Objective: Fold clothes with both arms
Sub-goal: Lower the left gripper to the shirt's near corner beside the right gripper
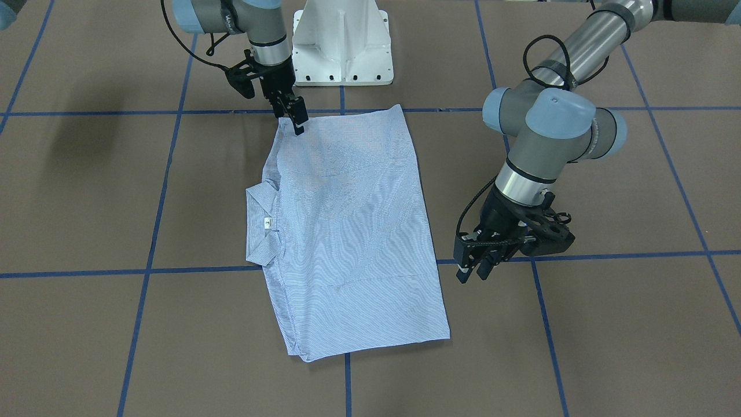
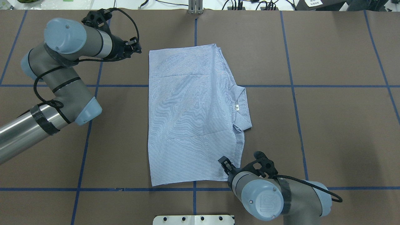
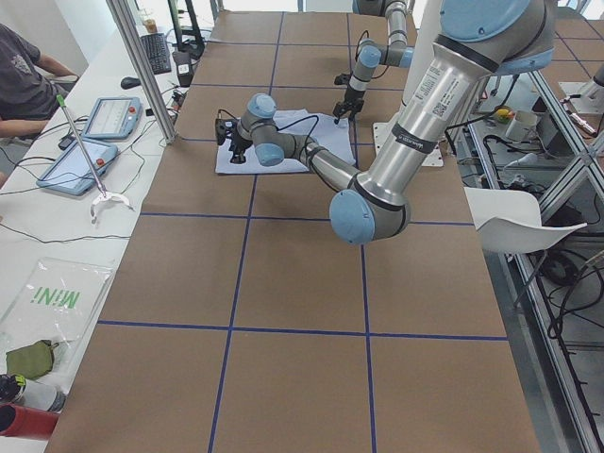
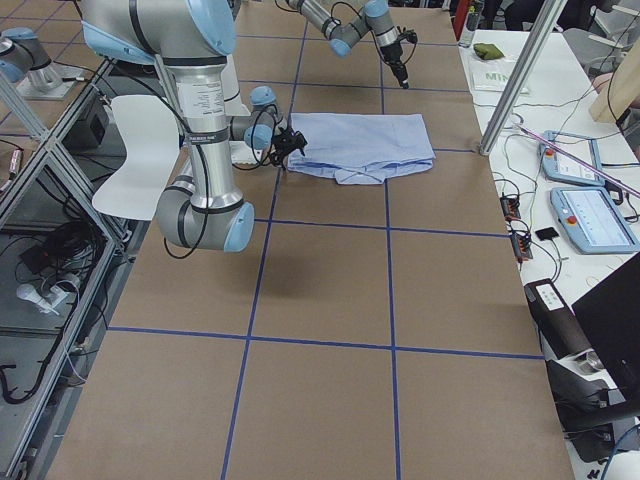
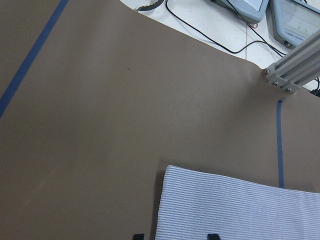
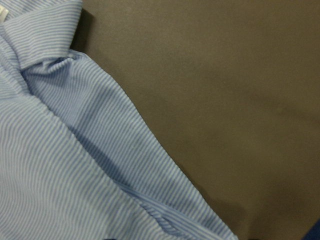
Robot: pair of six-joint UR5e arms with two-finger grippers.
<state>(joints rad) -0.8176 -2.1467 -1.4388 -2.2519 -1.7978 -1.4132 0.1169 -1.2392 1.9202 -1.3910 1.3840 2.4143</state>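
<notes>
The light blue striped shirt [image 1: 347, 231] [image 2: 190, 118] lies flat on the brown table, sleeves tucked in. Its collar [image 1: 260, 226] points toward my right side. My left gripper [image 1: 473, 271] [image 2: 137, 50] hovers open just off the shirt's far left corner. The left wrist view shows that corner [image 5: 240, 210] between the two fingertips [image 5: 212, 236]. My right gripper [image 1: 292, 123] [image 2: 225, 164] sits low at the shirt's near right corner with its fingers wide apart and one tip on the cloth. The right wrist view shows the shirt's folded edge [image 6: 75, 165] and bare table close up.
The white pedestal base [image 1: 341, 46] stands just behind the shirt's near edge. Blue tape lines [image 1: 347, 110] cross the table. A metal post [image 3: 142, 66], tablets [image 3: 113, 118] and a seated person [image 3: 19, 75] are beyond the far edge.
</notes>
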